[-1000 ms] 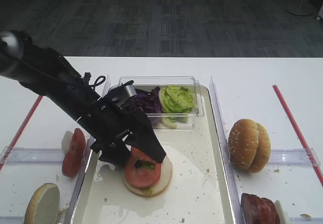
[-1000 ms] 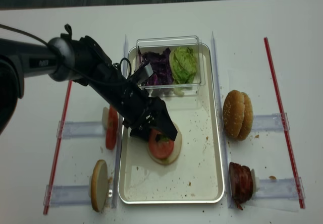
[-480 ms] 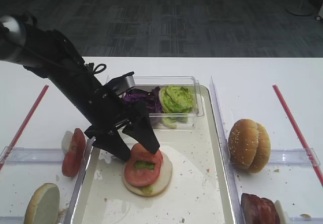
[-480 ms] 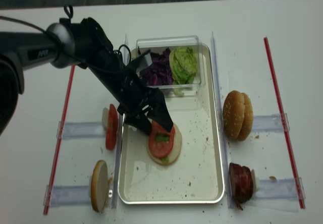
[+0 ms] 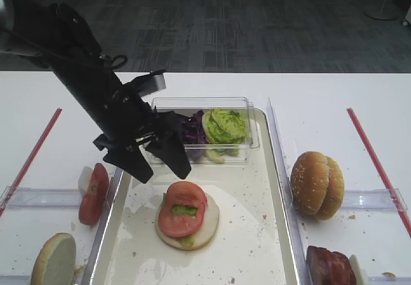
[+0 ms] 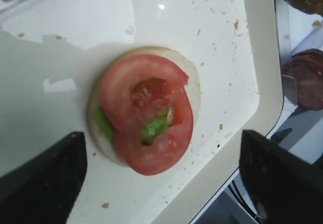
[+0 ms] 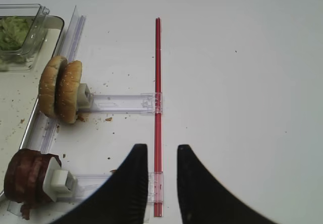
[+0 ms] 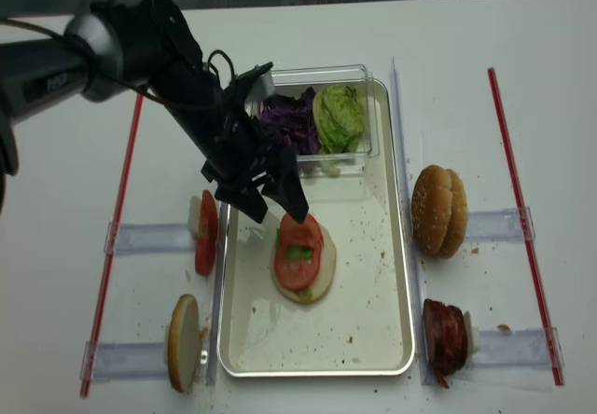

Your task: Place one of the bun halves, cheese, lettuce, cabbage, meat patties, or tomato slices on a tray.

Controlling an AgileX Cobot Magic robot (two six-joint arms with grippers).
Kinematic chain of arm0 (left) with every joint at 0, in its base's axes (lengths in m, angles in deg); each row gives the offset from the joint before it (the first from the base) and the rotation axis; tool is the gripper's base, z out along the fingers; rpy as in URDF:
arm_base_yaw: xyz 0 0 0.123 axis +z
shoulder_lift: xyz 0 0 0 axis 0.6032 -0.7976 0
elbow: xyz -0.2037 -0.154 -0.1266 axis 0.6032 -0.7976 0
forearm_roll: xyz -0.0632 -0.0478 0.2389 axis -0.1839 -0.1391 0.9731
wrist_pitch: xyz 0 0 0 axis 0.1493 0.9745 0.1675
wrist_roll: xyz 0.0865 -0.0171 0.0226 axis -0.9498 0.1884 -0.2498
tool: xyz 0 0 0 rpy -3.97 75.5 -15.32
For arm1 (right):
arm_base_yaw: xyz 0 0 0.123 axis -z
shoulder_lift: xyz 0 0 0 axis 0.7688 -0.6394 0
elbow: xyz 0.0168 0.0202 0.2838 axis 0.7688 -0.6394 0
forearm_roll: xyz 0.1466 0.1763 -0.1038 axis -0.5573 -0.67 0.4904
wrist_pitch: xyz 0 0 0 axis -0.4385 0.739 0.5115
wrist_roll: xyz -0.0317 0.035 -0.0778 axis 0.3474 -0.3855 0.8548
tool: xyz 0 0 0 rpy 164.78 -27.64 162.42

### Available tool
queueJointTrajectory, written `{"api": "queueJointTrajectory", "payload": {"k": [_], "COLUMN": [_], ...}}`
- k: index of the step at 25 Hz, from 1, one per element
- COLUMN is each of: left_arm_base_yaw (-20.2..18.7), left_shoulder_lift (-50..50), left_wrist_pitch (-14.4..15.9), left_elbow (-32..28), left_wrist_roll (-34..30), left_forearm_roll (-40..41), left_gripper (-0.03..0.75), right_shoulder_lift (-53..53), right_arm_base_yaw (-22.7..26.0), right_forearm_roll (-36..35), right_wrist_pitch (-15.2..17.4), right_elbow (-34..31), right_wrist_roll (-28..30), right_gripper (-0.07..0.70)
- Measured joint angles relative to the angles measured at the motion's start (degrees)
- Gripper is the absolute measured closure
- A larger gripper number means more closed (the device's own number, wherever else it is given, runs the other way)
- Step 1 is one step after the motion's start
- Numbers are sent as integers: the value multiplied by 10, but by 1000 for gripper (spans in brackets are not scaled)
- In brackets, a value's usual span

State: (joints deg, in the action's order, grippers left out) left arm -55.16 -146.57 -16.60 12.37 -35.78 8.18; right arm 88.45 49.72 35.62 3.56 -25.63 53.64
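The left pincer [image 5: 157,161] hung released just above and left of the tomato slices [image 5: 183,208] stacked on a bun half on the tray [image 5: 257,233]; the right pincer [image 7: 158,183], slightly open and empty, stood well apart.

Taking the tray [image 5: 270,233] as my landmark: 2 tomato slices [image 5: 182,209] are lying on a bun half [image 5: 204,228] in its middle, a clear box [image 5: 234,102] is sitting at its far end, and my left pincer [image 5: 158,163] is hanging above its left rim.
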Motion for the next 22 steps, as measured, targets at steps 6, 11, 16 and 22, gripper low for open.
{"api": "queueJointTrajectory", "payload": {"k": [6, 11, 16, 22], "left_arm_base_yaw": [-10, -34, -73, -87], "left_shoulder_lift": [34, 50, 57, 57], "left_wrist_pitch": [6, 12, 16, 18], "left_elbow": [32, 68, 95, 102], "left_wrist_roll": [60, 140, 210, 228], "left_forearm_roll": [84, 197, 333, 355], "left_gripper": [149, 149, 149, 149], "right_shoulder_lift": [0, 0, 0, 0], "right_arm_base_yaw": [0, 0, 0, 0], "right_forearm_roll": [0, 0, 0, 0], "right_wrist_pitch": [0, 0, 0, 0], "right_elbow": [0, 0, 0, 0], "right_wrist_roll": [0, 0, 0, 0], "right_gripper": [438, 438, 438, 438]}}
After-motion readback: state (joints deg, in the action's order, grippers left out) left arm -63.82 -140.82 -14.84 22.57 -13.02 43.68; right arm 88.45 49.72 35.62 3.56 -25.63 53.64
